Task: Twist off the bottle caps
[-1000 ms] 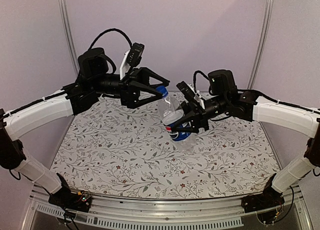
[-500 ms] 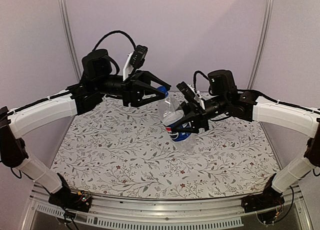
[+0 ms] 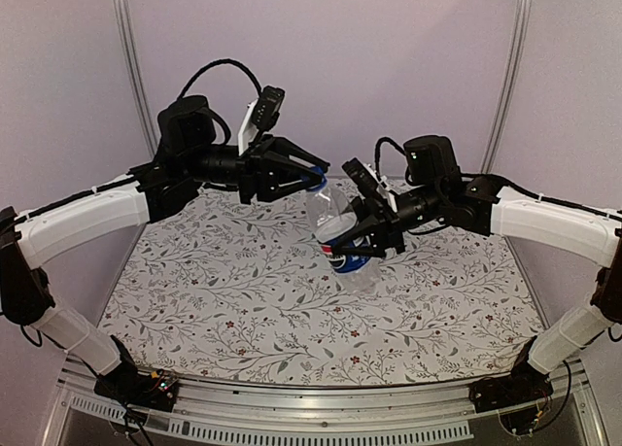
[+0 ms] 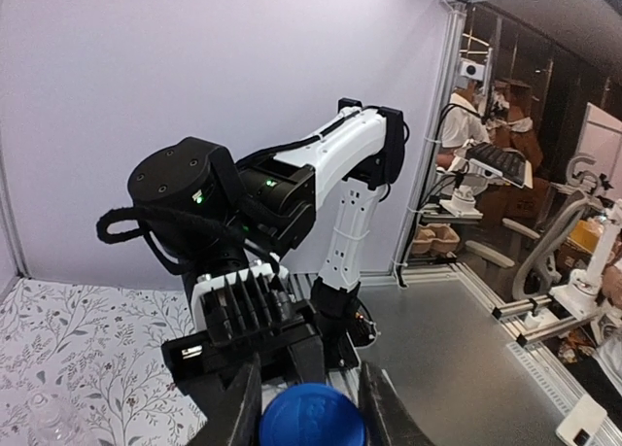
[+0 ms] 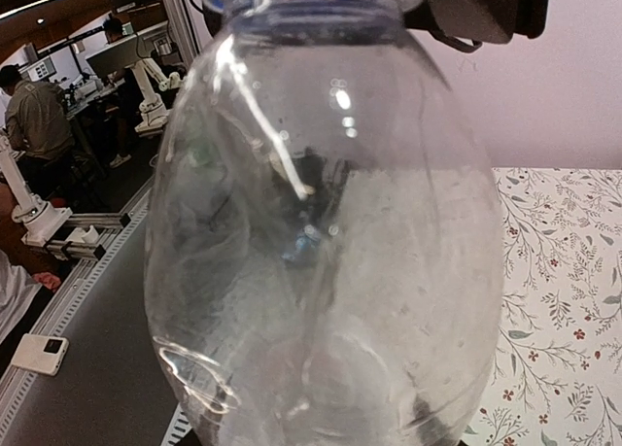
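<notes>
Two arms rise from the near edge of the floral-patterned bench [image 3: 224,300] and meet above its far half, each ending in one tool. One bottle [image 3: 328,211] and one cap can be counted for certain. The right tool [image 3: 354,244] is clamped around the bottle's body, close by the blue label [image 3: 348,262]. It holds the bottle tilted, with the neck leaning up and away from this tool toward the left tool [image 3: 313,179]. The left tool is closed down on the blue cap [image 4: 311,419], which sits at the bottle's top. In the left wrist view its two dark fingers [image 4: 236,407] press the cap, one on each side, and the cap's lower part is cut off by the bottom edge. Whether the bottle's base, below the right tool, touches the bench cannot be told from above. In the right wrist view the clear bottle fills the middle of the picture and hides that tool's own fingers. A blue ring at the neck and a dark piece of the left tool show at the top edge. To the left of the left tool's fingers, in the lower corner of its wrist view, a clear rounded shape [image 4: 47,419] shows over the bench, too cropped and faint to name. Beyond the left tool the right arm [image 4: 345,174] faces the camera with its black joint and white link. Farther off, past the frame post, is a blurred room with a person [image 4: 466,125] and other machines.
</notes>
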`<state>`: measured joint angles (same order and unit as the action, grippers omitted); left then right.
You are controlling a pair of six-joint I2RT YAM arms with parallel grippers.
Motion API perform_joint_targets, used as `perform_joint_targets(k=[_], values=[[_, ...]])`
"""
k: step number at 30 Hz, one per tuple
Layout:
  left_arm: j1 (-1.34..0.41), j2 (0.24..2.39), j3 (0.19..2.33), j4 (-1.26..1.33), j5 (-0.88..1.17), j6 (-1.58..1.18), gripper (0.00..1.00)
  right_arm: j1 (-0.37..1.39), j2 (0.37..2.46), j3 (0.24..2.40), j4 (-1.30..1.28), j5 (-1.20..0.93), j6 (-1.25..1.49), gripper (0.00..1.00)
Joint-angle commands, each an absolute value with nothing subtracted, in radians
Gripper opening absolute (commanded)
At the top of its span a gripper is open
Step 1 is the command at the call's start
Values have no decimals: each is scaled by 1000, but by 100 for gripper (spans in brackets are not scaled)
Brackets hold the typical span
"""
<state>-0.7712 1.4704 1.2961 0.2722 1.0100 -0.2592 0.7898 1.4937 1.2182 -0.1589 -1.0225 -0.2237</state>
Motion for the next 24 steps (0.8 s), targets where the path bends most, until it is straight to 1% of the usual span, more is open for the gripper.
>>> perform_joint_targets(k=[1, 2, 5, 7, 9, 12, 14, 19, 22, 24], values=[[-761, 1436, 1282, 244, 904, -262, 14, 788, 1493, 1235, -166, -899, -211, 40], [-762, 1429, 1279, 235, 868, -265, 10, 788, 1491, 1236, -169, -872, -208, 40], [-769, 1395, 1253, 228, 728, -307, 8, 788, 1481, 1240, -170, -781, -198, 40], [-788, 1367, 1239, 211, 581, -345, 9, 788, 1479, 1245, -180, -724, -191, 40], [-818, 1346, 1235, 171, 418, -385, 13, 788, 1480, 1253, -193, -666, -190, 39], [-864, 1339, 1276, 60, 148, -423, 14, 787, 1493, 1265, -206, -630, -190, 39], [-876, 1339, 1293, 15, 70, -447, 15, 788, 1500, 1266, -208, -620, -187, 39], [-885, 1337, 1294, 4, 39, -470, 20, 788, 1503, 1264, -210, -621, -193, 39], [-884, 1337, 1295, 17, 59, -448, 27, 788, 1500, 1261, -209, -643, -200, 39], [-884, 1331, 1287, 52, 108, -409, 34, 788, 1499, 1258, -209, -666, -206, 39]])
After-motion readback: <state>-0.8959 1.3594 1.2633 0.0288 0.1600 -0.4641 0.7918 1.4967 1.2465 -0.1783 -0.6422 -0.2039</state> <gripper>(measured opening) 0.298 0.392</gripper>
